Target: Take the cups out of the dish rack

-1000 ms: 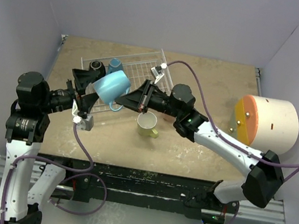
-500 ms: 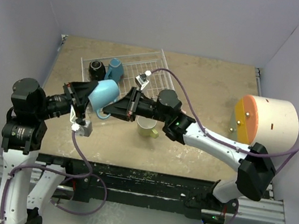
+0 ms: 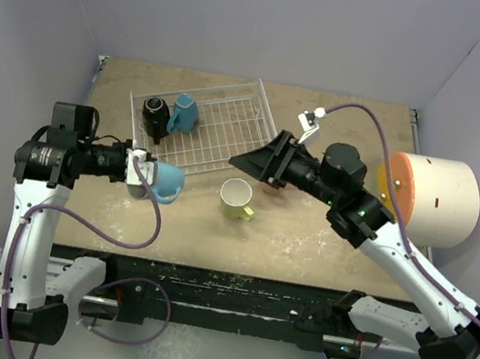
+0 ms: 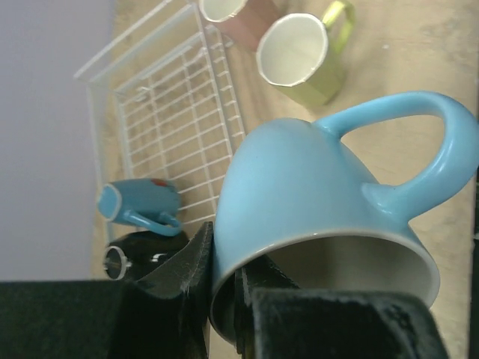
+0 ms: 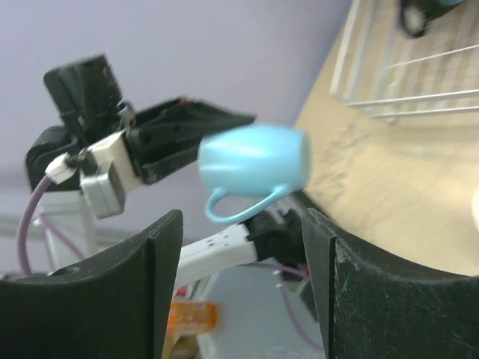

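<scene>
My left gripper [image 3: 145, 173] is shut on the rim of a light blue cup [image 3: 164, 182], one finger inside and one outside [image 4: 196, 262]. The cup [image 4: 322, 187] is held on its side near the table's front left, outside the dish rack [image 3: 212, 129]. A black cup [image 3: 155, 116] and a second light blue cup [image 3: 184, 114] stand in the rack's left end. A yellow-green cup [image 3: 236, 197] sits upright on the table, with a pink cup [image 4: 251, 21] beside it in the left wrist view. My right gripper [image 3: 245, 160] is open and empty, pointing at the held cup [image 5: 254, 168].
A big cream cylinder with an orange-yellow face [image 3: 430, 198] lies at the right side of the table. Purple walls close in the table on three sides. The rack's right part [image 4: 176, 112] is bare wire.
My right gripper has opened, let go of the light blue cup and pulled back to the right. My left gripper has shut on the cup's rim and lowered it.
</scene>
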### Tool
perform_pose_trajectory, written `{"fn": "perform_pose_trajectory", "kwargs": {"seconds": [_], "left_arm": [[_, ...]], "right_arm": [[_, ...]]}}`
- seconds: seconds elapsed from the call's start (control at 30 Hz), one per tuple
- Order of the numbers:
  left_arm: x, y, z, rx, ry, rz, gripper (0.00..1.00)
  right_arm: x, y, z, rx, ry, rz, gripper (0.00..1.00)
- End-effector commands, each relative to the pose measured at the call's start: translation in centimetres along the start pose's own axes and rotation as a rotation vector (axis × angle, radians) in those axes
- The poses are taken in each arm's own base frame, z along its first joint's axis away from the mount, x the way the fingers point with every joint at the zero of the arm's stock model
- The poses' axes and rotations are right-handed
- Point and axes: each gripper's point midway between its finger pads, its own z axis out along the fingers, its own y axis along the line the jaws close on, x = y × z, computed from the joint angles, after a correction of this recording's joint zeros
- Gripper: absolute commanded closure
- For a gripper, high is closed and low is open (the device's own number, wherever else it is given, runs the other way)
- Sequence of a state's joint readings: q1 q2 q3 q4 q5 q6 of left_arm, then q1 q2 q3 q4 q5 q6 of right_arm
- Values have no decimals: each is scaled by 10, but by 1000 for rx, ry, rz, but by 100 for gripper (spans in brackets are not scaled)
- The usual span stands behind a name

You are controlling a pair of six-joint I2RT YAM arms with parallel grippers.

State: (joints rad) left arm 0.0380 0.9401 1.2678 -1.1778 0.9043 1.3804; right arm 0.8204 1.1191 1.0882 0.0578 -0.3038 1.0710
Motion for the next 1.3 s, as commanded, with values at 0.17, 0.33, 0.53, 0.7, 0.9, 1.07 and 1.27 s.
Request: {"fn": "perform_pose_trajectory", "kwargs": {"seconds": [0.17, 0.33, 0.53, 0.7, 0.9, 1.07, 1.27], "left_arm": [[29, -38, 27, 245, 114, -164, 100], [56, -45, 64, 328, 320, -207, 100], [76, -49, 93, 382, 437, -199, 100], [87, -63, 114, 459, 517, -195, 100], [95, -91, 133, 571, 581, -186, 100], [104, -108, 141, 617, 597, -190, 100], [118, -113, 146, 601, 637, -192, 100]], "right_arm": [[-49, -54, -39, 301, -105, -144, 31], [-55, -60, -33, 332, -109, -158, 31], [-53, -73, -27, 359, -98, -147, 31], [-54, -78, -27, 379, -108, -143, 31], [-56, -81, -32, 400, -120, -141, 31], [-54, -83, -34, 406, -117, -135, 31], [-52, -84, -38, 409, -122, -128, 31]]}}
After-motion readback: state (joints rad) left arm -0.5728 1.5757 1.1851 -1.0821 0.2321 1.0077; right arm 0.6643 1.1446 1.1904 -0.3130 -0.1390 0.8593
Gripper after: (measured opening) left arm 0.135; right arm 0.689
